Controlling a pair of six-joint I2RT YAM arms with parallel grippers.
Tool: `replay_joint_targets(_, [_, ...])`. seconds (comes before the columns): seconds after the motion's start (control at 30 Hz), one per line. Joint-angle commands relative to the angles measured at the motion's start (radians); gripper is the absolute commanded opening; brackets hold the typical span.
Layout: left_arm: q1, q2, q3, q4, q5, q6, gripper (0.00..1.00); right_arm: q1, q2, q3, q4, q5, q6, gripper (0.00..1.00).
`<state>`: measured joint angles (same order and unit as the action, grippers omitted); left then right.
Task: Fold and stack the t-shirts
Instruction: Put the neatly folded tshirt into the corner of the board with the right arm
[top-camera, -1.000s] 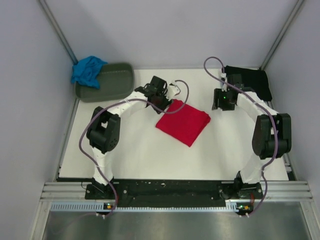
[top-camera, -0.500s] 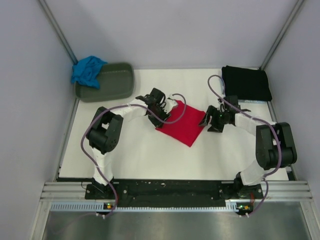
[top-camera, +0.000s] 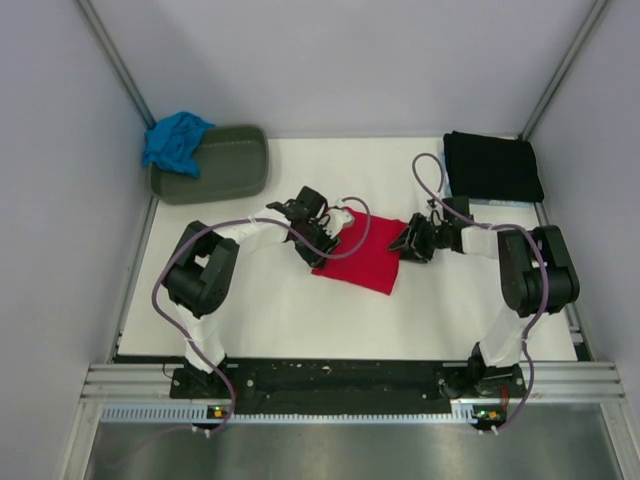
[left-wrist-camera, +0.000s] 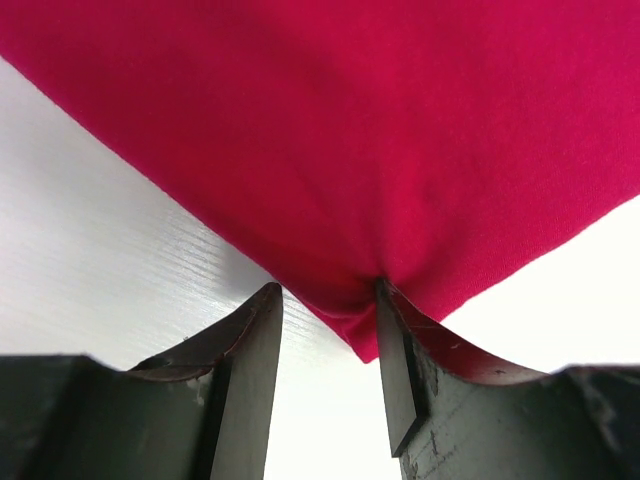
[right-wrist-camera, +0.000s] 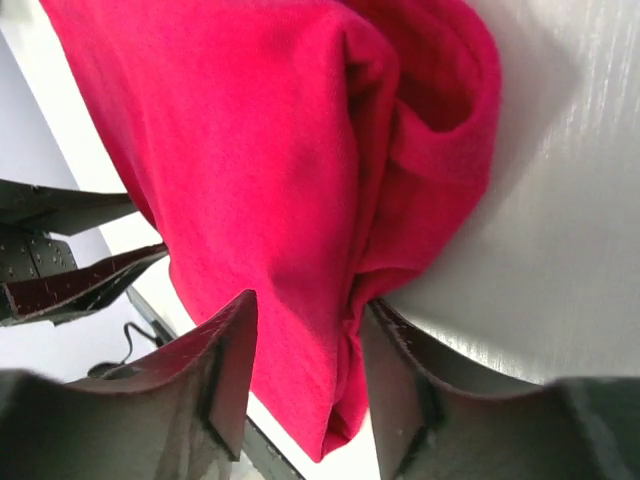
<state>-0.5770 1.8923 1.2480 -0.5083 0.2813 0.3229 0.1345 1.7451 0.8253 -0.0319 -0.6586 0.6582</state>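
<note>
The red t-shirt (top-camera: 365, 258) lies folded in the middle of the table. My left gripper (top-camera: 322, 243) is at its left corner, low on the table. In the left wrist view the jaws (left-wrist-camera: 330, 330) are open, with the red corner (left-wrist-camera: 350, 130) between them touching the right finger. My right gripper (top-camera: 408, 243) is at the shirt's right edge. Its jaws (right-wrist-camera: 305, 340) are open and straddle the bunched red edge (right-wrist-camera: 250, 150). The black t-shirt (top-camera: 492, 167) lies folded at the back right. The turquoise t-shirt (top-camera: 175, 142) is crumpled at the back left.
A grey-green oval tub (top-camera: 220, 163) stands at the back left, with the turquoise shirt draped on its left end. Grey walls close in the table on three sides. My left gripper's fingers (right-wrist-camera: 70, 280) show across the shirt in the right wrist view.
My right gripper has moved from near the black shirt down to the red shirt's right edge. My left gripper has lowered onto its left corner. The red shirt has bunched slightly narrower.
</note>
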Motion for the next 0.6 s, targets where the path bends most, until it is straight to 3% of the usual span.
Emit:
replay_joint_targets(0.0, [-0.007,-0.021,-0.053,-0.070,0.050,-0.025,0.47,0.002,0.033,-0.028,0.024,0.019,-0.006,0.39])
replay_joint_targets(0.2, [-0.007,-0.032,-0.068,-0.053,0.050,-0.027,0.47,-0.010,0.039,-0.026,0.073,-0.010,-0.012,0.00])
replay_joint_targets(0.57, [0.022,-0.120,-0.036,-0.082,0.095,0.013,0.56,-0.026,0.014,0.044,-0.031,0.019,-0.110,0.00])
